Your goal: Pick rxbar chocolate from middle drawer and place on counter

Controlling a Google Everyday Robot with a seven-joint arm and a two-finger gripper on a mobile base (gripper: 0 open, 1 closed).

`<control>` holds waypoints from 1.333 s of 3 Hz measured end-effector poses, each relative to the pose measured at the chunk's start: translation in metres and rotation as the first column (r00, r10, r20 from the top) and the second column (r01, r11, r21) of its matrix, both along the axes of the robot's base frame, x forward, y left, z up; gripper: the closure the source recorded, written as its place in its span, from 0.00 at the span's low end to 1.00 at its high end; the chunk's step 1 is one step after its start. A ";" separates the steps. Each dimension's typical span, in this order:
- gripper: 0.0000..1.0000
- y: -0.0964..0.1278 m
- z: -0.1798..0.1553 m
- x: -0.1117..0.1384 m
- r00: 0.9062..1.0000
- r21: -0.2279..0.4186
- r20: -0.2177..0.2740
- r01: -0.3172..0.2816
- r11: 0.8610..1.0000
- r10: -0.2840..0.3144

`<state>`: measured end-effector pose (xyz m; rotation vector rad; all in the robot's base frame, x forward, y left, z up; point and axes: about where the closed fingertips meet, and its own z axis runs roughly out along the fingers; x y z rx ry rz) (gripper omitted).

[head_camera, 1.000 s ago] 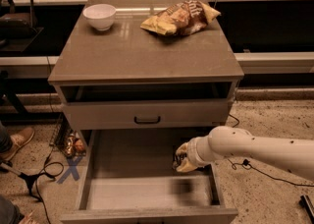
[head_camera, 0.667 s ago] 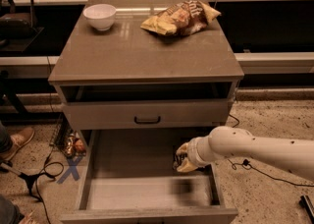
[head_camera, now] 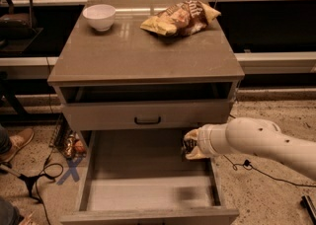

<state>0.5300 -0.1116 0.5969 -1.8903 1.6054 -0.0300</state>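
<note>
Rxbar chocolate [head_camera: 187, 144]: likely the small dark patch at the gripper's tip, below the counter's front edge and toward its front right corner; too small to be sure.
Gripper [head_camera: 190, 146]: low over the right side of the middle drawer [head_camera: 148, 194], close to its right wall; it is closed, most likely clamped on the bar.
Step in hand: probably the lift out of the drawer.
How to do it well: draw back toward the drawer's open end first, then rise, so that bar and wrist pass clear of the grey drawer front [head_camera: 147, 115] and the counter's overhanging front edge.
Where to set down: the counter [head_camera: 143, 56] is bare along its front edge and at both front corners.
Keep away from: the white bowl [head_camera: 99, 16] at the back left corner and the chip bag [head_camera: 180, 18] by the back edge, nearer the back right corner.
Risk: a loose hold could drop the bar beside the right wall.
</note>
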 end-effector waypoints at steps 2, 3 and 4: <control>1.00 -0.023 0.142 -0.008 0.958 -0.024 0.277 -0.070 0.997 0.074; 1.00 -0.033 0.145 -0.011 0.949 -0.051 0.302 -0.079 0.996 0.091; 1.00 -0.029 0.143 -0.010 0.952 -0.043 0.295 -0.079 0.996 0.088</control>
